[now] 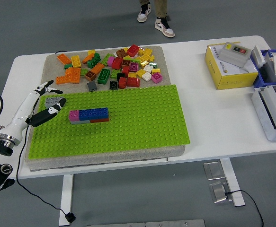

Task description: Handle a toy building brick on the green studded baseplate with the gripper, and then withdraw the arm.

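Observation:
The green studded baseplate [128, 118] lies on a grey mat mid-table. A grey brick [54, 100] sits on its far left corner. A short wall of pink, blue, grey and red bricks [89, 115] stands left of the plate's centre. My left hand [48, 100] hovers at the plate's left edge, just beside the grey brick, fingers spread and holding nothing. The white forearm [19, 118] runs down to the lower left. The right arm does not appear.
A heap of loose coloured bricks [114, 66] lies on the mat behind the plate. A yellow box [230, 66] with a grey switch unit and blue and white trays [272, 94] stand at the right. A person's feet [154, 19] show beyond the far edge.

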`<state>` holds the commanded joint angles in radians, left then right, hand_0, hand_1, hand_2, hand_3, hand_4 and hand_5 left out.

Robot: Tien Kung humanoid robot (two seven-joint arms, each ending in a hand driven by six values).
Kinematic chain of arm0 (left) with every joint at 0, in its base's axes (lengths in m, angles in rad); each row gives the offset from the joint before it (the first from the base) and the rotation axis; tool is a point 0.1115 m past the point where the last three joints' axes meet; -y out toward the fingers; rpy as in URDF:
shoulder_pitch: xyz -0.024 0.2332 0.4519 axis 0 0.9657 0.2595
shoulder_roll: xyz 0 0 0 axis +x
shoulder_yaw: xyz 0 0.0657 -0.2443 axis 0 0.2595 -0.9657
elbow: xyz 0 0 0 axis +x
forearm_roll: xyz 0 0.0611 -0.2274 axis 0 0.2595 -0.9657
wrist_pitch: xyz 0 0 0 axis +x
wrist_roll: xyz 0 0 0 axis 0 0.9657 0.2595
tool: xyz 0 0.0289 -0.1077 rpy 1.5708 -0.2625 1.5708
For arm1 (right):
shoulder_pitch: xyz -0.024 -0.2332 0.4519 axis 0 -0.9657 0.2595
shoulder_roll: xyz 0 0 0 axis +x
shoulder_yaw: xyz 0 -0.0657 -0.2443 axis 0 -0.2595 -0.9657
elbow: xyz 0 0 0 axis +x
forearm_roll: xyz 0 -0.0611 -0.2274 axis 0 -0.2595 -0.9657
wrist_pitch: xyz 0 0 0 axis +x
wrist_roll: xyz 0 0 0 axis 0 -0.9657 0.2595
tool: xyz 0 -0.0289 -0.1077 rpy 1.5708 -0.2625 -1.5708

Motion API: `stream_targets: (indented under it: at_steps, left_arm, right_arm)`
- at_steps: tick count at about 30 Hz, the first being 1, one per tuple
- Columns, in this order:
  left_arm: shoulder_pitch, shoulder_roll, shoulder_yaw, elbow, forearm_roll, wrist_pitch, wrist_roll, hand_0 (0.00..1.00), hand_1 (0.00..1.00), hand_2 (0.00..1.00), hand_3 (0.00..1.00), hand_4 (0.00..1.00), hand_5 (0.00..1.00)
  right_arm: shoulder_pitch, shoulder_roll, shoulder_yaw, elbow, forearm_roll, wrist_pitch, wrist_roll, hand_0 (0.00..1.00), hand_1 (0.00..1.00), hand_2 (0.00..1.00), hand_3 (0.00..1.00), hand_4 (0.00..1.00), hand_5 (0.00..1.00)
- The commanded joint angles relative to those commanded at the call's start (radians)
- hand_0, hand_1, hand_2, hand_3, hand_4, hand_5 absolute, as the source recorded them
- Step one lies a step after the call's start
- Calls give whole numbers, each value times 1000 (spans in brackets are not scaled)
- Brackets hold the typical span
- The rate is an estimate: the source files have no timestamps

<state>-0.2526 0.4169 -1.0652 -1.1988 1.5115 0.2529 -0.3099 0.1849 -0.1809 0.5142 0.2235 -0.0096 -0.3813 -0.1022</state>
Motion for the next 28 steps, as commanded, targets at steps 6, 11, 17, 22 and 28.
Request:
stream_targets:
  at_steps: [6, 11, 17, 22, 28]
  left_arm:
    - [8, -5, -11, 1, 3, 0, -1, 998, 984, 970, 673, 731, 661]
    - [12, -4, -21, -1, 3, 1, -3, 998, 984, 970, 674, 730, 660]
    - [16, 5, -21, -6, -3, 4, -8, 998, 984, 970, 672, 730, 660]
    - [13, 46, 28, -7, -13, 7, -17, 998, 983, 967, 671, 729, 659]
    - [14, 69, 49, -5, -17, 7, -17, 998, 983, 967, 671, 729, 659]
  right_arm:
    - [2, 2, 10, 3, -28, -1, -9, 597, 509, 475, 727, 588, 998]
    - [3, 1, 8, 4, -29, -2, -8, 598, 510, 488, 729, 585, 998]
    - [-2, 1, 9, 4, -29, 6, 1, 596, 511, 490, 731, 584, 998]
    - [-6, 4, -13, 7, 8, 5, 11, 593, 519, 502, 732, 592, 998]
    - [1, 5, -20, 8, 24, 1, 15, 593, 519, 502, 732, 592, 998]
